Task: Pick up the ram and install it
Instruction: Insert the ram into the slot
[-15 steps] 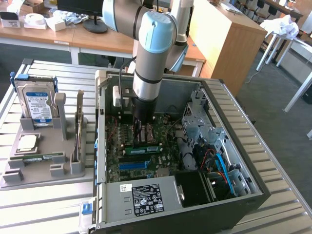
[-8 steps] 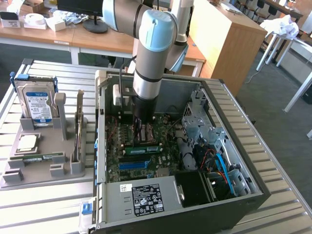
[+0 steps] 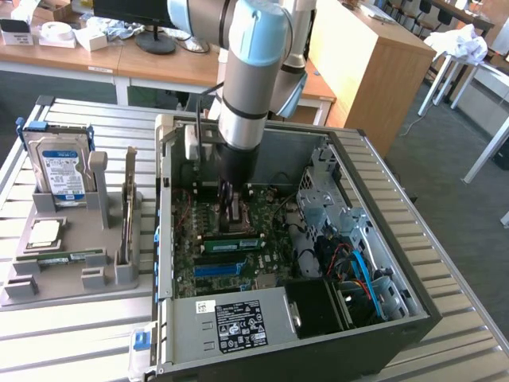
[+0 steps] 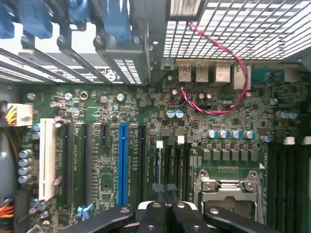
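Green ram (image 3: 231, 243): one, seated; end effector (image 3: 231, 208) above.

An open computer case (image 3: 374, 239) lies on a slatted metal table (image 3: 71, 334). To the exterior view's left of the case stands a grey holder (image 3: 71, 263), with a hard drive (image 3: 60, 163) upright at its far end. Inside the case, a blue slot (image 4: 122, 162) and a pink wire (image 4: 228, 58) show on the motherboard (image 4: 243, 111).
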Robot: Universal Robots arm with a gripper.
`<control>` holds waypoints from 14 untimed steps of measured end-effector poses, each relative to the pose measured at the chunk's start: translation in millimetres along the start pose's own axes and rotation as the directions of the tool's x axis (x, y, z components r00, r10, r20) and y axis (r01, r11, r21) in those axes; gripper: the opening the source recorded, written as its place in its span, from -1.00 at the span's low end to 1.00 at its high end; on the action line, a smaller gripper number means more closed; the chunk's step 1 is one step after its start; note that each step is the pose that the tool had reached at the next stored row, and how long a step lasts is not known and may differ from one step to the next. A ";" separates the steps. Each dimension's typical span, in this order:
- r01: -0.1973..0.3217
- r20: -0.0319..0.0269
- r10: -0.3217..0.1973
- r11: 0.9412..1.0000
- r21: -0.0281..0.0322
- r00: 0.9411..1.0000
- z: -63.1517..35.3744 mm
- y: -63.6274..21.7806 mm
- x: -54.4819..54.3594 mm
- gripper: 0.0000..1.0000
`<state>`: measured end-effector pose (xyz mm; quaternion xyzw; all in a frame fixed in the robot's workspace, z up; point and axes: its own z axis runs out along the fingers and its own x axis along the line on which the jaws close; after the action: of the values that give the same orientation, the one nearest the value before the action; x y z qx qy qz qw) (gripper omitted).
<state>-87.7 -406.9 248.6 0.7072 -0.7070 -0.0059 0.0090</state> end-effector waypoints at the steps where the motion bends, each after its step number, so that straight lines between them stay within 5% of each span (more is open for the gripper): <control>1: 0.000 0.000 0.000 1.000 0.000 1.000 -3.3 0.1 0.0 -0.80; 14: 0.000 0.000 0.000 1.000 0.000 1.000 -44.2 0.9 0.2 -0.80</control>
<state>-87.7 -406.9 292.7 0.7072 -0.7069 -0.0059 0.0090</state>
